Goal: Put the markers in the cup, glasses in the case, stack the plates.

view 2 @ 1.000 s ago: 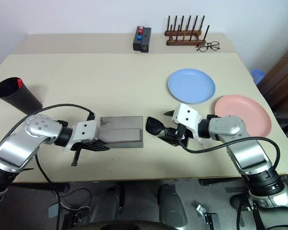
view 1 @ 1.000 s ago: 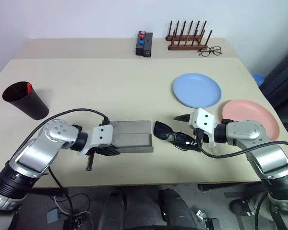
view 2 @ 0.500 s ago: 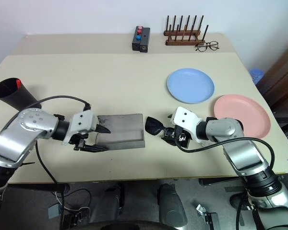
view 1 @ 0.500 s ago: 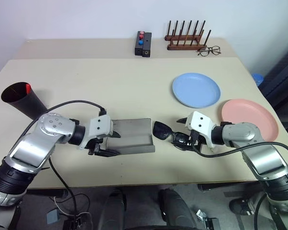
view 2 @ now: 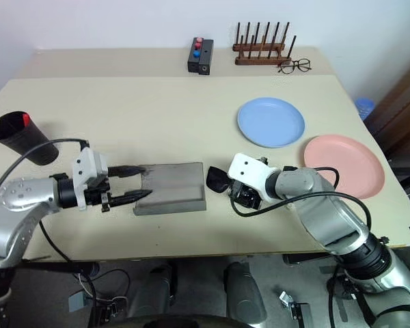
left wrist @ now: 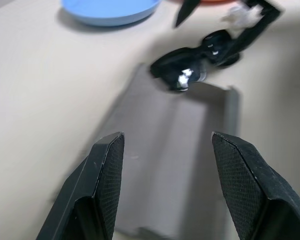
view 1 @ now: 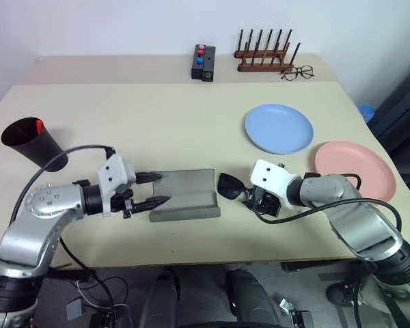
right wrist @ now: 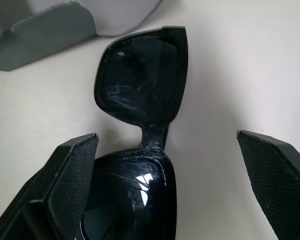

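1. The case [view 1: 184,195] lies open, ready for loading.
2. The right gripper [view 1: 260,199], released wide, straddles the glasses [right wrist: 140,125] just right of the case, seemingly to grasp them.
3. The left gripper [view 1: 152,189], spread empty, hovers at the case's left end.

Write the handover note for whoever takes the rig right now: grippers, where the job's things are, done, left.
Left gripper: open, at the left end of the case, holding nothing.
Right gripper: open, fingers either side of the sunglasses, not closed on them.
Case lies open mid-table; sunglasses on the table just right of it.
Cup at far left, a red cap end showing inside.
Blue plate and pink plate lie apart on the right.
Done: nothing fully confirmed.
Left: glasses into case, stack plates, check both markers.
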Tool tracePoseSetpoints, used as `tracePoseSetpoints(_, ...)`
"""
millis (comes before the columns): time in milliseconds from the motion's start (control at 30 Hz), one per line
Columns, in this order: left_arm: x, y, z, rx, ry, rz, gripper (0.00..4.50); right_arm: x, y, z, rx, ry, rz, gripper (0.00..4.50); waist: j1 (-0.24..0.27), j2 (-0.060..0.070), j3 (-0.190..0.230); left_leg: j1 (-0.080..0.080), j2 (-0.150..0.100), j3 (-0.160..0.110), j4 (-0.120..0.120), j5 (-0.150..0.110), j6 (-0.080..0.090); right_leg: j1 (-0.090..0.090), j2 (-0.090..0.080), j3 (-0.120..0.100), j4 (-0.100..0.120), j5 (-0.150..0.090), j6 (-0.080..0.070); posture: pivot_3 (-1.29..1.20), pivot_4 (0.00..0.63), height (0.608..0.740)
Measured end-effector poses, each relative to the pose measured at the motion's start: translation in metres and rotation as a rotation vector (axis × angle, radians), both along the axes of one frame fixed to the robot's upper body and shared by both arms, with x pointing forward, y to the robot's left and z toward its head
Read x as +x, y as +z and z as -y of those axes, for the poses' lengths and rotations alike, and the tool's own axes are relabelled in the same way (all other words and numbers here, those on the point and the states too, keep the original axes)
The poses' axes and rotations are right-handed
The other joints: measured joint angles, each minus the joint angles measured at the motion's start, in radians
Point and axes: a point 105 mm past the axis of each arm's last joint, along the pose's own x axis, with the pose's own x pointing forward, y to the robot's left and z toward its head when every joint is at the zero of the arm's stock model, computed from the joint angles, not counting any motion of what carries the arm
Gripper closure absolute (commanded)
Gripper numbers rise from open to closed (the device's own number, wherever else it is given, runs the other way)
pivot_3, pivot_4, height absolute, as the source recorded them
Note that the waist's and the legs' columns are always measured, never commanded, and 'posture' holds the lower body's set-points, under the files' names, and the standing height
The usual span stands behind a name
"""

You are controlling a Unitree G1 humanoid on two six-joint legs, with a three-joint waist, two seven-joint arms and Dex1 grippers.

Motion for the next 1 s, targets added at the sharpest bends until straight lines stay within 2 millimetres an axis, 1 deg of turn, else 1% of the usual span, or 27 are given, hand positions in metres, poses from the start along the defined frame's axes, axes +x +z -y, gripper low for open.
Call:
tracePoseSetpoints(100,-0.004,-0.002,0.001,-0.025,0.01,0.015,1.68,0.002,0.0,-0.003,-0.053,-0.007,0.024,0.0,0.003,0.0,0.0,0.0,0.0,0.0,0.001,0.0,0.0,0.0,-0.001,0.0,0.0,0.0,0.0,0.0,0.15,0.738)
tracePoseSetpoints(300,-0.002,-0.002,0.001,-0.05,0.047,0.037,1.68,0.005,0.002,-0.004,-0.118,-0.02,0.067,0.0,0.004,0.0,0.0,0.0,0.0,0.0,0.001,0.0,0.0,0.0,0.0,0.0,-0.001,0.0,0.0,0.0,0.15,0.738)
tracePoseSetpoints(400,-0.005,-0.002,0.005,-0.072,0.04,0.034,1.68,0.005,-0.001,-0.001,-0.158,-0.025,0.079,0.0,0.003,0.0,0.0,0.0,0.0,0.0,0.001,0.0,0.0,0.0,0.0,0.0,-0.001,0.0,0.0,0.0,0.15,0.738)
tracePoseSetpoints(567,-0.008,0.001,0.01,-0.081,0.019,0.044,1.68,0.008,0.002,0.006,-0.19,-0.037,0.109,0.0,0.003,0.0,0.0,0.0,0.0,0.0,0.001,0.0,0.0,0.0,-0.001,0.0,-0.001,0.0,0.0,0.0,0.15,0.738)
tracePoseSetpoints(600,-0.008,0.001,0.01,-0.081,0.022,0.044,1.64,0.009,0.003,0.008,-0.198,-0.04,0.114,0.5,0.002,0.0,0.0,0.0,0.0,0.0,0.001,0.0,0.0,0.0,0.0,0.0,-0.001,0.0,0.0,0.0,0.15,0.738)
tracePoseSetpoints(633,-0.007,0.001,0.01,-0.081,0.024,0.045,1.64,0.01,0.003,0.01,-0.206,-0.045,0.119,0.8,0.002,0.0,0.0,0.0,0.0,0.0,0.001,0.0,0.0,0.0,0.0,0.0,-0.001,0.0,0.0,0.0,0.15,0.738)
tracePoseSetpoints(667,-0.007,0.001,0.011,-0.082,0.027,0.045,1.64,0.01,0.003,0.01,-0.21,-0.045,0.123,1.24,0.001,0.0,0.0,0.0,0.0,0.0,0.001,0.0,0.0,0.0,0.0,0.0,-0.001,0.0,0.0,0.0,0.15,0.738)
tracePoseSetpoints(700,-0.007,0.001,0.011,-0.082,0.026,0.045,1.64,0.011,0.003,0.01,-0.211,-0.042,0.126,1.83,0.001,0.0,0.0,0.0,0.0,0.0,0.001,0.0,0.0,0.0,0.0,0.0,-0.001,0.0,0.0,0.0,0.15,0.738)
tracePoseSetpoints(733,-0.007,0.0,0.012,-0.082,0.025,0.043,1.64,0.011,0.004,0.01,-0.212,-0.038,0.13,2.24,0.001,0.0,0.0,0.0,0.0,0.0,0.001,0.0,0.0,0.0,0.0,0.0,-0.001,0.0,0.0,0.0,0.15,0.738)
tracePoseSetpoints(800,-0.007,-0.001,0.014,-0.083,0.02,0.038,1.64,0.011,0.004,0.01,-0.213,-0.035,0.133,3.29,0.001,0.0,0.0,0.0,0.0,0.0,0.001,0.0,0.0,0.0,0.0,0.0,-0.001,0.0,0.0,0.0,0.15,0.738)
tracePoseSetpoints(833,-0.007,-0.002,0.014,-0.083,0.02,0.036,1.64,0.011,0.004,0.009,-0.214,-0.032,0.134,3.75,0.001,0.0,0.0,0.0,0.0,0.0,0.001,0.0,0.0,0.0,0.0,0.0,-0.001,0.0,0.0,0.0,0.15,0.738)
tracePoseSetpoints(1000,-0.006,-0.001,0.014,-0.085,0.028,0.039,1.64,0.012,0.005,0.008,-0.218,-0.016,0.147,3.75,0.001,0.0,0.0,0.0,0.0,0.0,0.001,0.0,0.0,0.0,0.0,0.0,-0.001,0.0,0.0,0.0,0.15,0.738)
